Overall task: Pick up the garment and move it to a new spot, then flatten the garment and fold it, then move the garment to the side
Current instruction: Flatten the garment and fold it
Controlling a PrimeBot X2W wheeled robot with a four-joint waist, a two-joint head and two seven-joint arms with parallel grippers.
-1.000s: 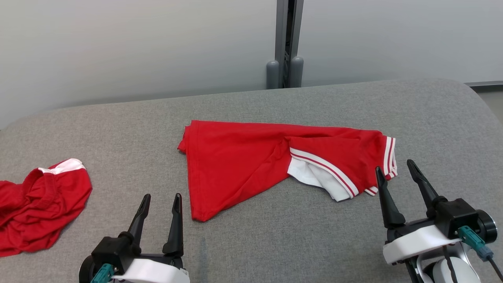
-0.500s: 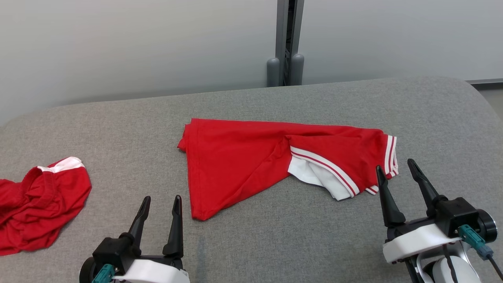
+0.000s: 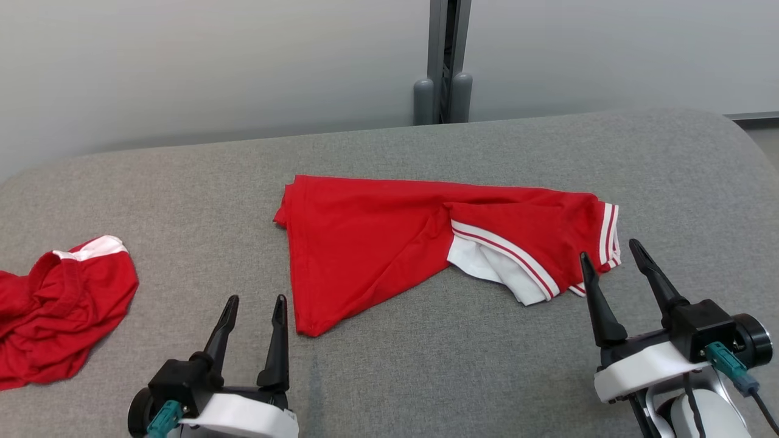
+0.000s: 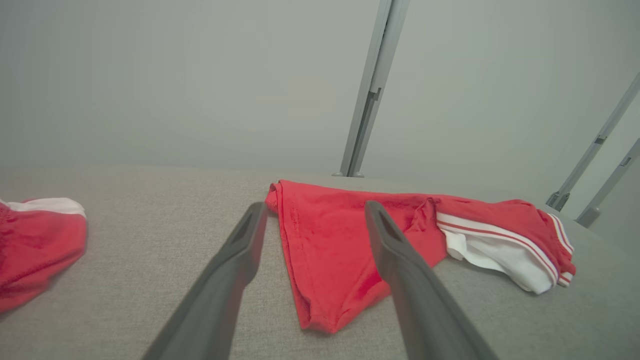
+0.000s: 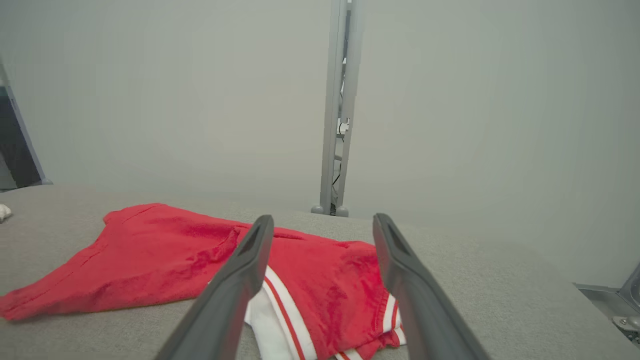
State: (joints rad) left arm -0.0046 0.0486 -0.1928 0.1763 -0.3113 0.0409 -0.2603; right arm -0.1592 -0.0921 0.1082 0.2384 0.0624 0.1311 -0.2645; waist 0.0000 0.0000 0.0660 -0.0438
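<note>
Red garment [image 3: 377,243] lies in the centre of the head view on the grey padded surface [image 3: 426,365]. It's roughly folded, w/ a pointed corner reaching toward bottom centre and a white-striped sleeve plus white inner fabric at its right end. Nothing holds it.

L gripper [image 3: 257,299] sits lower left of the head view, fingers spread apart, nothing btwn them. Its tips are just beside the garment's pointed corner but clear of it (in the left wrist view that corner shows btwn the two fingers, further on). R gripper [image 3: 609,249] is at lower right, fingers likewise spread and empty, tips near the striped sleeve edge. Whether the inner tip touches the cloth I can't tell. In the right wrist view the striped end lies btwn and beyond its fingers.

A second red garment [image 3: 55,310] w/ a white band lies crumpled at the left edge, well apart from the first. A grey post [image 3: 443,61] stands top centre against the pale wall [image 3: 182,73].
</note>
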